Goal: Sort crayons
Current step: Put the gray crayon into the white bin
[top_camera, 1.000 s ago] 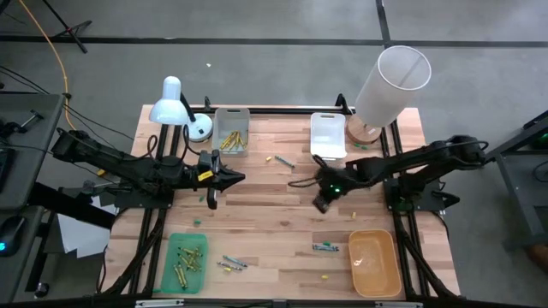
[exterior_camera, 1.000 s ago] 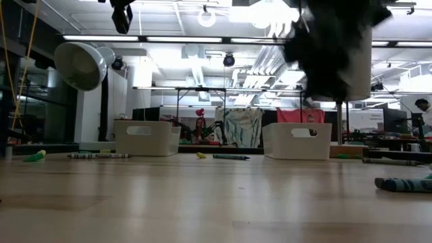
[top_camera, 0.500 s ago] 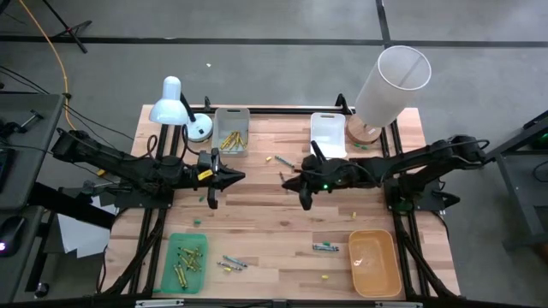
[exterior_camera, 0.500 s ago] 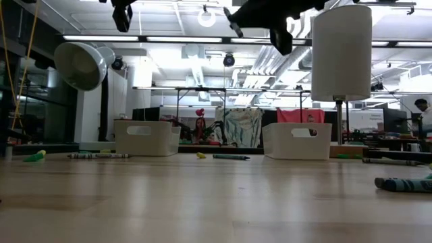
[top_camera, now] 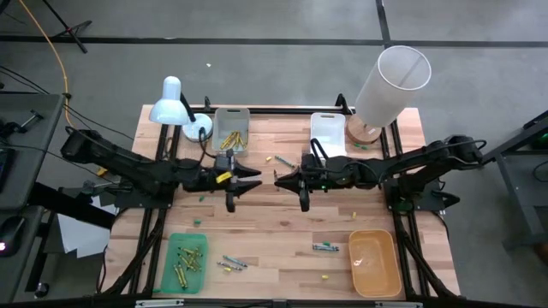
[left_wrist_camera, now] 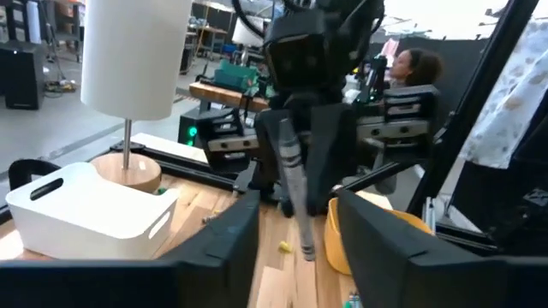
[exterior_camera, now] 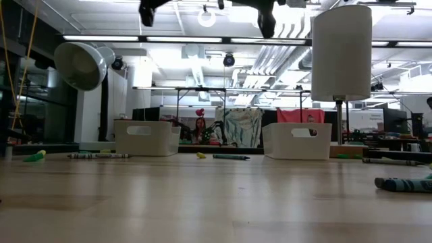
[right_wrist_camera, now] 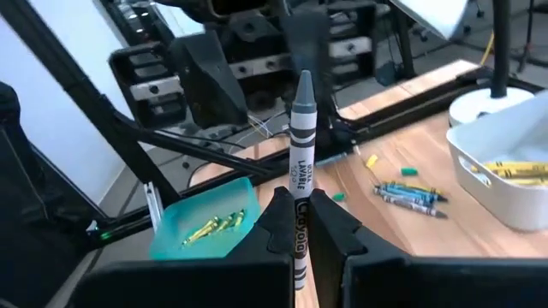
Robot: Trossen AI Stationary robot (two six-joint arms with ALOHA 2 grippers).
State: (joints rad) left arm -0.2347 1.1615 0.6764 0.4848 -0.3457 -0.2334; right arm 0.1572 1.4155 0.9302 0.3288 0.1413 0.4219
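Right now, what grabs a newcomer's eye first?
Mid-table, the two pincers meet nose to nose: the right pincer clamps a grey crayon side-on to the open left pincer. Behind them a tall white lamp leans over the far right corner.

Pale wood table (top_camera: 282,218), matt grey paper-wrapped crayon (right_wrist_camera: 299,180), glossy plastic trays (top_camera: 374,262)

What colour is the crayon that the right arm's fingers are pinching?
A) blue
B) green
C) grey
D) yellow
C: in the right wrist view the right gripper is shut on a grey crayon that sticks out from between its fingers, side-on to the left gripper.
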